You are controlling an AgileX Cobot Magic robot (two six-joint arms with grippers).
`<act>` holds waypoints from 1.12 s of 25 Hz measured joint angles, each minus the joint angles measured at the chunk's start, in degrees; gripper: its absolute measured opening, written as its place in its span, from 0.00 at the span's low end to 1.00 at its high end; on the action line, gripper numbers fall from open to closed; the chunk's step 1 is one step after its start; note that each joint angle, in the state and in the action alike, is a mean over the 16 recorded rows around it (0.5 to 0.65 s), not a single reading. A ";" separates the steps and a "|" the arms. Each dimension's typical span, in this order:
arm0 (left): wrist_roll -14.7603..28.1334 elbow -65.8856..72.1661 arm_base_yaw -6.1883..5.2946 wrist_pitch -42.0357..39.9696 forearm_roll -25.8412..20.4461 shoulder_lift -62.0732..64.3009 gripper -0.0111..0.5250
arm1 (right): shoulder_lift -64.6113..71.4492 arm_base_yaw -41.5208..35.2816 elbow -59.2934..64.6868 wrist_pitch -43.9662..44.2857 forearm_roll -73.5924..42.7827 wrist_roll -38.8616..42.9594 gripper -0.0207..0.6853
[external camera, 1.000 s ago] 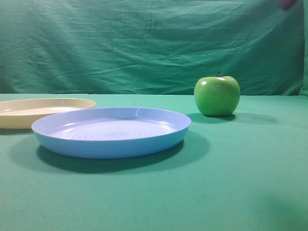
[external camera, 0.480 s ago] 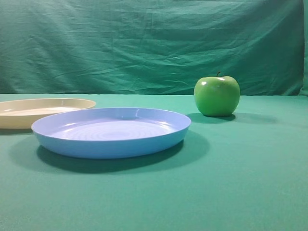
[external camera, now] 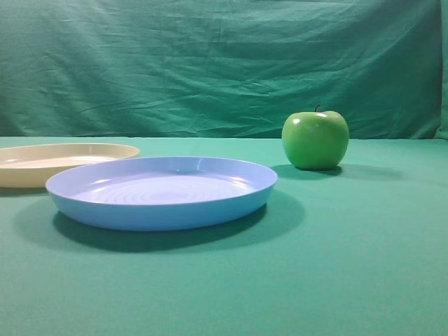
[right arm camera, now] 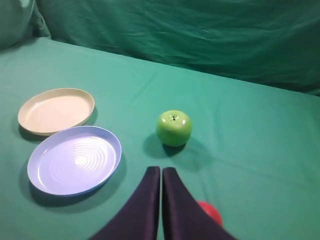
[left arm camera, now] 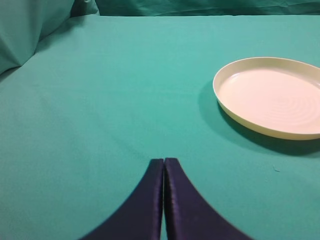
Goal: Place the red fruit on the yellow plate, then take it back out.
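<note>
Green cloth, red fruit (right arm camera: 211, 212) half-hidden

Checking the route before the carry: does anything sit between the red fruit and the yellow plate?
In the right wrist view the red fruit lies near the shut right gripper. The blue plate sits roughly on the line toward the yellow plate; the green apple stands off to the side.
</note>
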 joint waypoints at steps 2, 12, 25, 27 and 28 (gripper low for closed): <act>0.00 0.00 0.00 0.00 0.00 0.00 0.02 | -1.88 0.00 0.63 0.05 -0.31 0.73 0.03; 0.00 0.00 0.00 0.00 0.00 0.00 0.02 | -6.02 -2.18 10.88 -10.83 -4.36 5.03 0.03; 0.00 0.00 0.00 0.00 0.00 0.00 0.02 | -11.40 -11.35 32.74 -25.39 -7.09 6.12 0.03; 0.00 0.00 0.00 0.00 0.00 0.00 0.02 | -11.87 -12.11 35.40 -26.47 -7.18 6.13 0.03; 0.00 0.00 0.00 0.00 0.00 0.00 0.02 | -12.01 -12.39 36.57 -27.04 -7.27 6.14 0.03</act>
